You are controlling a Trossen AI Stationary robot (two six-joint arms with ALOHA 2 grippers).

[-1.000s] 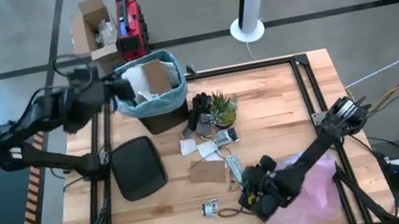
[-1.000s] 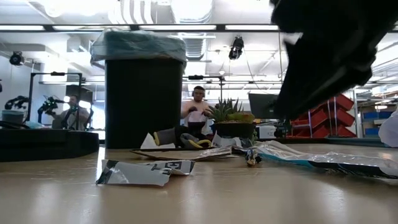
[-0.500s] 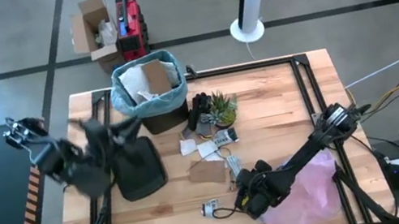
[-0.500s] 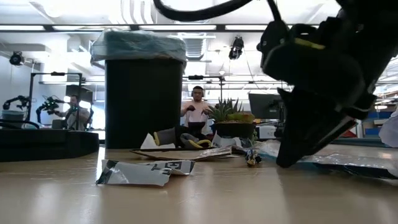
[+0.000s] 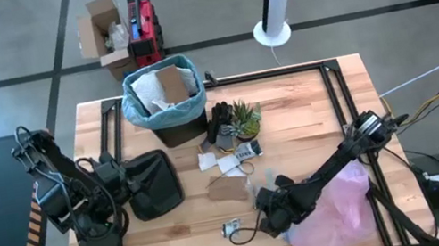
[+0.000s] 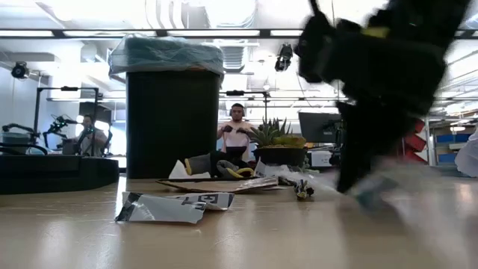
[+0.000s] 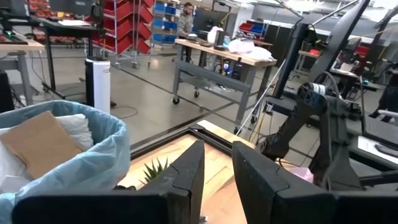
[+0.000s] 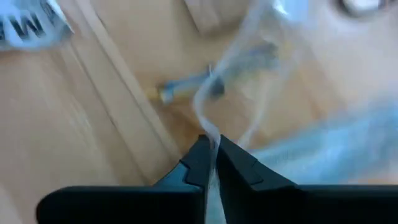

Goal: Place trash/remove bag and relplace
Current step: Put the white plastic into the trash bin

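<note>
A black bin (image 5: 173,124) lined with the light blue bag (image 5: 138,110) stands at the table's far left. It holds brown card and white paper. Loose trash lies mid-table: white scraps (image 5: 226,160), a brown paper piece (image 5: 229,188), and a clear plastic wrapper (image 5: 271,177). My right gripper (image 5: 271,211) is shut on that wrapper, low over the table, just left of a pink bag (image 5: 336,209). My left gripper (image 5: 119,180) hangs at the table's left, beside a black lid (image 5: 154,185). Its fingers (image 7: 189,168) stand slightly apart with nothing between them. My right gripper pinches a thin fold of the clear wrapper (image 8: 210,132) between its two fingertips. The fingers slant down at it from the table's right side. The film runs on from the fingertips over the table top (image 8: 255,56); the blur hides how much of it is lifted.
A small potted plant (image 5: 244,119) and a dark object (image 5: 221,123) stand right of the bin. A small label scrap (image 5: 232,226) and a short stick-like piece (image 8: 186,88) lie near my right gripper. Black rails (image 5: 343,92) frame the table.
My left arm has swung from the bin's rim toward the table's left and near side and now sits beside the black lid. My right gripper has dropped a little toward the table and shut on the clear wrapper.
</note>
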